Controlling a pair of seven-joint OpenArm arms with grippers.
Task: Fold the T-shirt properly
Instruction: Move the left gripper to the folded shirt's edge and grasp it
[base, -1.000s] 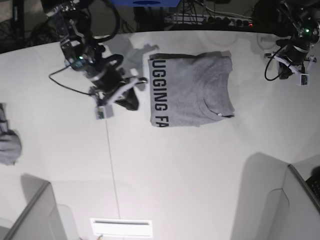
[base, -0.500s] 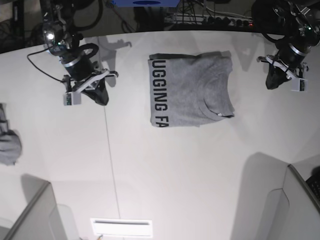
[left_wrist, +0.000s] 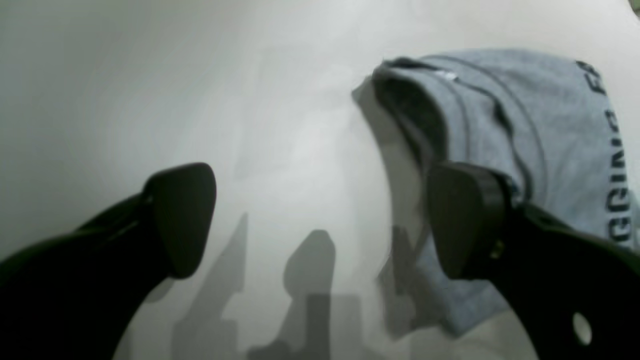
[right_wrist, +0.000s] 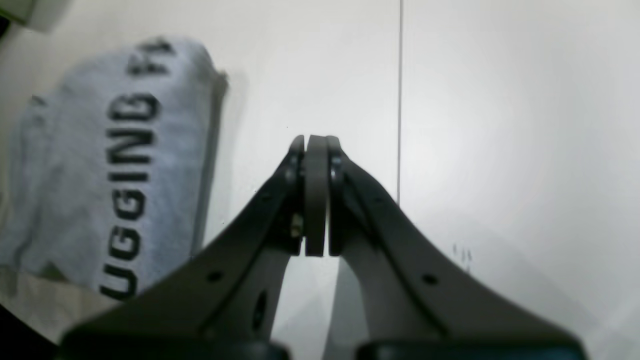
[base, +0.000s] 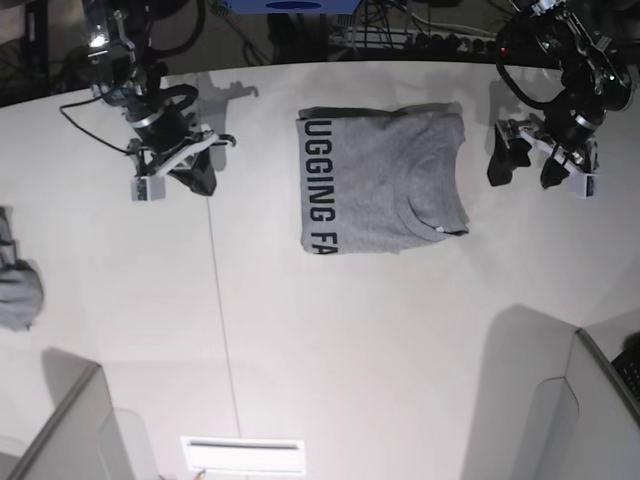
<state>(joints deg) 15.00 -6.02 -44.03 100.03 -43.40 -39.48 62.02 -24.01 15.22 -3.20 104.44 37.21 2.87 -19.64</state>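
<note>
Grey and folded into a compact rectangle, the T-shirt lies flat on the white table, toward the far side and a little right of centre in the base view, with black block lettering running along its left edge and the neckline showing on its right half. The left gripper hangs to the right of the shirt, near its right edge but apart from it; its two dark fingers are spread wide with only bare table between them, grasping nothing. The right gripper sits well to the left of the shirt, over the tabletop beside a thin seam line; its jaws are pressed together and empty. A small grey cloth lump rests at the far left edge of the table.
</note>
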